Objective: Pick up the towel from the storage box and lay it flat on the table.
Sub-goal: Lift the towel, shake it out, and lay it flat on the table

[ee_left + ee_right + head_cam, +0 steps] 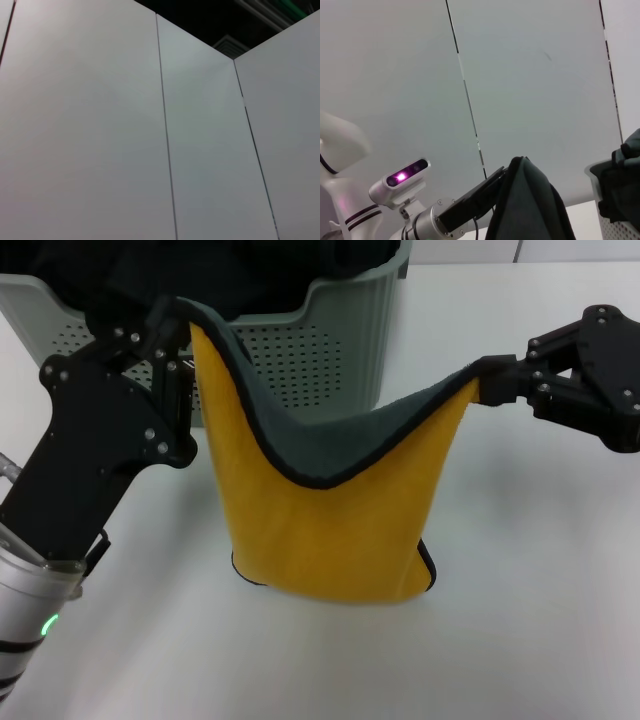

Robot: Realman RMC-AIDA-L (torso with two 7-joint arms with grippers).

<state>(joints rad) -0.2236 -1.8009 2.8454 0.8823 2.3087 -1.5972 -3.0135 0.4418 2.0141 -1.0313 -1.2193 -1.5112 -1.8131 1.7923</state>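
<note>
You have the towel [330,530] hanging between your two grippers in front of the storage box [345,350], out of it and above the table [520,620]. Its lower edge touches or nearly touches the tabletop at the near middle, yellow face toward you, and the grey reverse shows along the sagging top edge. Your left gripper [180,335] pinches the towel's left corner, jaws clamped on the cloth beside the box's near wall. Your right gripper [490,385] grips the right corner, jaws closed on the fabric, well right of the box. Farther back, black fabric [230,270] fills the box. In the right wrist view, the towel [527,210] shows its grey side hanging from your left gripper.
</note>
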